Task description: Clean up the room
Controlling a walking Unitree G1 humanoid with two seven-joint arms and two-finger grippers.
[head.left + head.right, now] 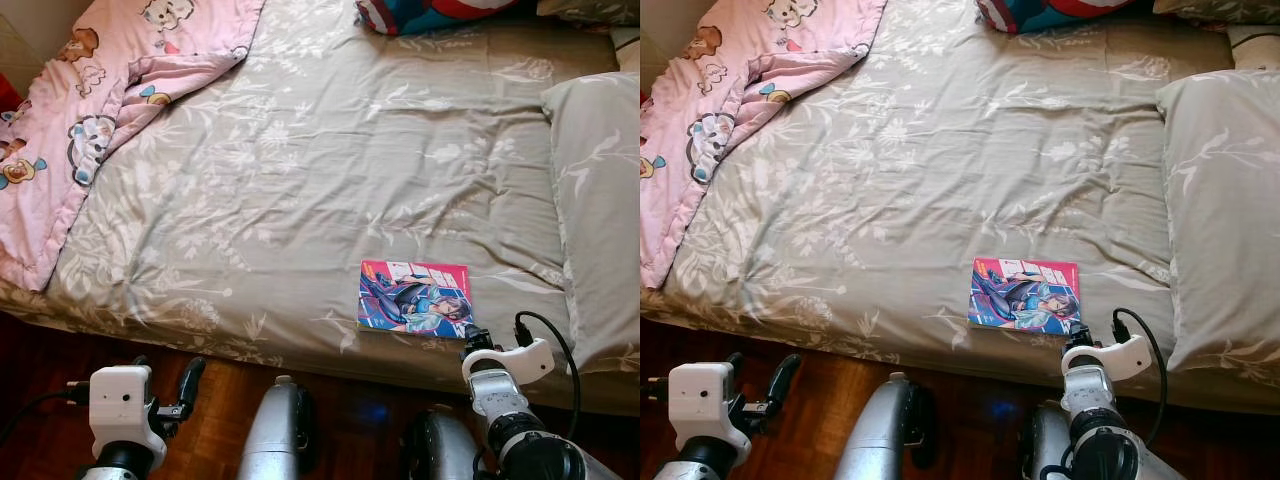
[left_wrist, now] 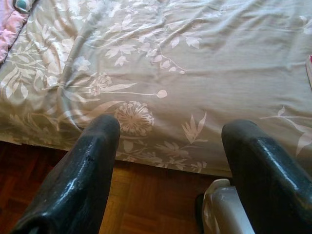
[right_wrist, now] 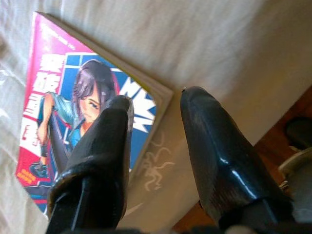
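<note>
Comic book [image 1: 414,296]: flat on the grey floral bedspread [image 1: 300,180], near the bed's near edge, right of centre.
Right gripper [image 3: 156,105]: fingers parted, holding nothing, poised at the book's near right corner.
Left gripper [image 2: 170,131]: wide open, empty, above the wooden floor [image 2: 141,200] by the bed's near edge.
Pink blanket [image 1: 90,110]: far left.
Pillow [image 1: 600,200]: right.

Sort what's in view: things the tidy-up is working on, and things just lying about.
In play:
comic book
right gripper, open, at the book's corner

Lying about:
pink blanket
pillow
bed sheet
left gripper, open, idle near the bed edge
</note>
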